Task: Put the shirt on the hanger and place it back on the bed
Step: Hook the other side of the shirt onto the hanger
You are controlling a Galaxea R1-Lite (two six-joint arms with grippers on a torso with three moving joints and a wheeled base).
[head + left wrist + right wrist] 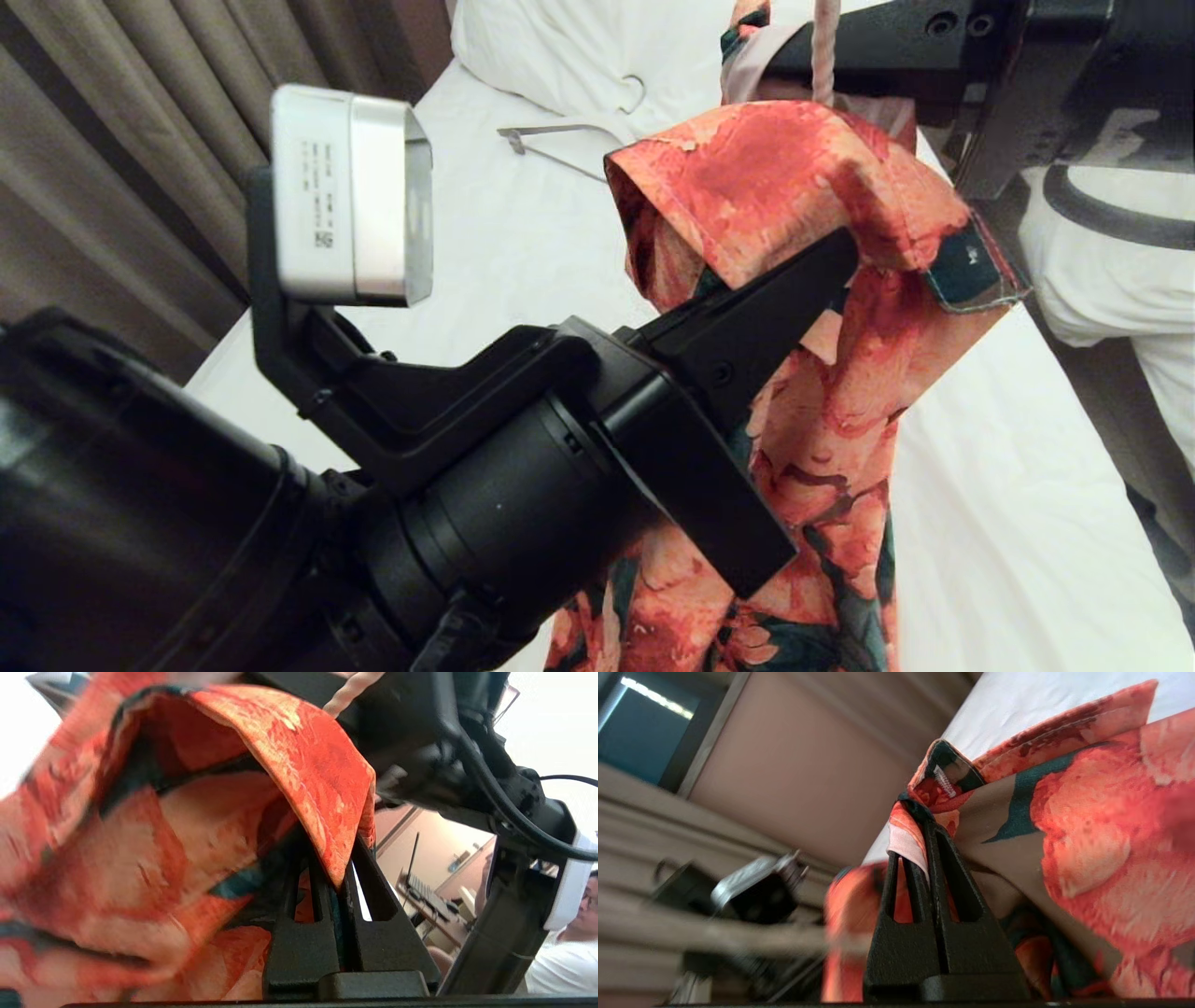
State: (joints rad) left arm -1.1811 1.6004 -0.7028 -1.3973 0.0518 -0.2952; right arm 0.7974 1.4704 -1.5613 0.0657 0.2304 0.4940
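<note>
Holding: the shirt (822, 373) aloft over the bed (523, 261), my left gripper (822, 271) pinching one fold, my right gripper (920, 826) pinching another near the label. Pending: the hanger (569, 131) lies unthreaded on the sheet by the pillow; hanging and laying-down remain.

The hanger (569, 140) on the bed (523, 252) is half hidden behind the raised shirt (822, 373), whose lower part runs off the picture's bottom edge, with the left tool's (840, 247) tips buried in cloth.
</note>
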